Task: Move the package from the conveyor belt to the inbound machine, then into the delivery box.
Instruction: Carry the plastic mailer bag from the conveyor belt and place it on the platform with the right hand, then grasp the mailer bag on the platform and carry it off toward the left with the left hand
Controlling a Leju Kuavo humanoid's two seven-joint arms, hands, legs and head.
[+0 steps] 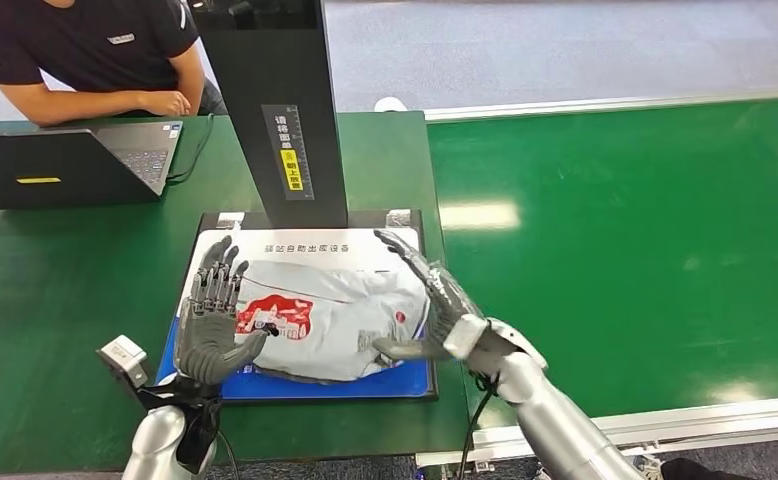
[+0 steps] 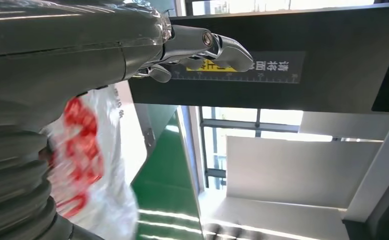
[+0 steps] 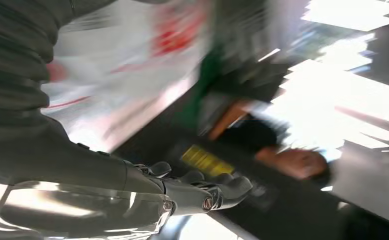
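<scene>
Hands flank the package (image 1: 330, 315), one on each side of it. Nearest, the left hand (image 1: 213, 325) stands palm-in against the package's left edge, its fingers (image 1: 217, 275) straight and spread wide, the thumb reaching to the red print; whether it actually presses the bag I cannot tell. On the other side of the package the right hand (image 1: 433, 305) also stands flat and extended, fingers stretched along the package's right edge and thumb pointing in toward its near corner; neither hand is closed around the bag. The package, a wrinkled white bag with a red patch and a small red round mark, lies on the platform of the inbound machine (image 1: 310, 245), a white printed plate above a blue near edge, framed in black. Just behind the package rises the machine's dark column (image 1: 275, 100), bearing a vertical scale and a yellow label. In the left wrist view the left hand (image 2: 82, 55) lies alongside the white and red bag (image 2: 82, 165) with the column beyond. The right wrist view is blurred. Left of the package, farther back on the green bench (image 1: 55, 290), sits an open laptop (image 1: 75, 160), and a person (image 1: 95, 50) in a dark shirt leans behind it. Right of the package stretches the green conveyor belt (image 1: 625, 240).
</scene>
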